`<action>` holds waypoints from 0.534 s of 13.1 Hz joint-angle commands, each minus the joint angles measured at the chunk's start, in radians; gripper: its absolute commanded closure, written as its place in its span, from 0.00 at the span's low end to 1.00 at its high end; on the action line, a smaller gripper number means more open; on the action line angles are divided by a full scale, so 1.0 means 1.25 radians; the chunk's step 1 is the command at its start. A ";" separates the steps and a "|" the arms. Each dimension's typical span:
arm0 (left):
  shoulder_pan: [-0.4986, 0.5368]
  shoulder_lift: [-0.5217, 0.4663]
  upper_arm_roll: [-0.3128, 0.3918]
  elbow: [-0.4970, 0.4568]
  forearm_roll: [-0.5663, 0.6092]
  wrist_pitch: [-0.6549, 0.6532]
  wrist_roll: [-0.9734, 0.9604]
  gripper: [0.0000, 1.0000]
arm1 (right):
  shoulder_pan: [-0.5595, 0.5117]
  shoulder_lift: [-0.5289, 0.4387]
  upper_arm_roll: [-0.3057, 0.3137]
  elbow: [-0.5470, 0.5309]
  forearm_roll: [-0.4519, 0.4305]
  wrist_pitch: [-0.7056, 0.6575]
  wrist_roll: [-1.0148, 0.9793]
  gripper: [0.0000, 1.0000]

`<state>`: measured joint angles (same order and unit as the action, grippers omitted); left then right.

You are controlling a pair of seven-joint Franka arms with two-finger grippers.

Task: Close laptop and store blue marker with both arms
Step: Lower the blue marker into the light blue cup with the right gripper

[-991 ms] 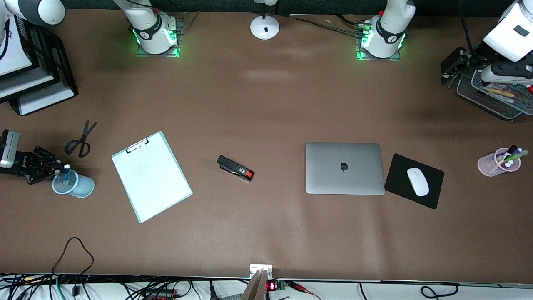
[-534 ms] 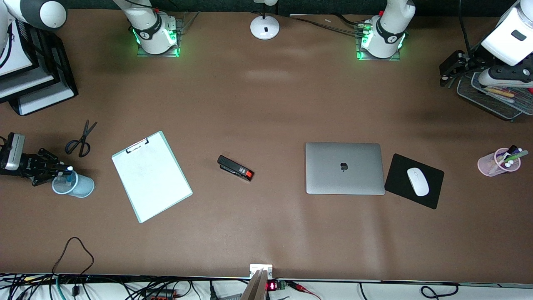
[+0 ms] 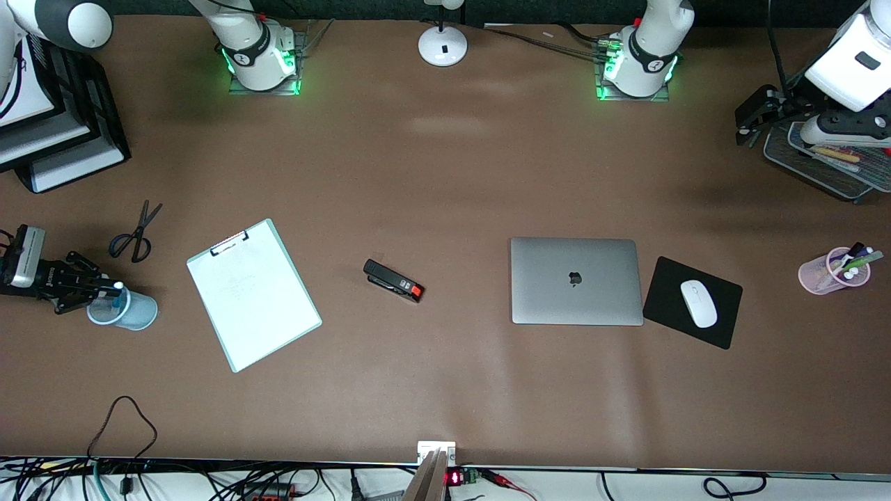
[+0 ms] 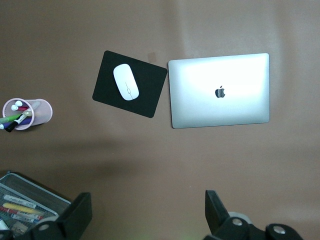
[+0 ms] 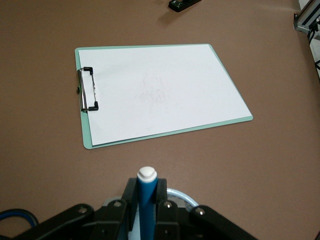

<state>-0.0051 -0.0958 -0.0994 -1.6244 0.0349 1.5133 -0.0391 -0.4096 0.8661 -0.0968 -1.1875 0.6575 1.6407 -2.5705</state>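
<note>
The laptop (image 3: 576,281) lies shut and flat on the worktop (image 3: 445,181), apple logo up, toward the left arm's end. Just beside it sits a black mouse pad (image 3: 692,303) carrying a white mouse (image 3: 698,303), the pad's edge close to the laptop's side but not under it. Nearer still to the left arm's end stands a pink cup (image 3: 832,272) of pens.

The left tool (image 4: 147,215) hangs in the air over a mesh tray (image 3: 821,163) of markers at that end, its two fingers spread wide with nothing between them.

At the right arm's end, the right tool (image 3: 104,289) is clamped tight on the blue marker (image 5: 146,202), holding it upright with the white end up, over the mouth of a light-blue cup (image 3: 124,309). A pair of scissors (image 3: 136,233) lies near, farther from the front camera than the cup. A clipboard (image 3: 253,293) with white paper lies beside the cup, and a black stapler (image 3: 393,280) sits between the clipboard and the laptop, well apart from both.
</note>
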 commanded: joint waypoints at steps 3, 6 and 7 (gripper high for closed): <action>0.002 0.003 0.003 0.001 -0.005 0.004 0.018 0.00 | -0.002 0.007 0.003 0.027 0.027 -0.015 0.070 0.00; 0.003 0.002 0.003 0.001 -0.006 0.003 0.018 0.00 | -0.004 -0.008 0.001 0.030 0.027 -0.069 0.167 0.00; 0.003 0.002 0.003 0.001 -0.006 0.002 0.018 0.00 | -0.002 -0.023 0.000 0.030 0.025 -0.078 0.199 0.00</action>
<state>-0.0045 -0.0935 -0.0988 -1.6246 0.0349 1.5133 -0.0391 -0.4083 0.8667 -0.0964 -1.1604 0.6727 1.5853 -2.3954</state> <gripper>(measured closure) 0.000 0.203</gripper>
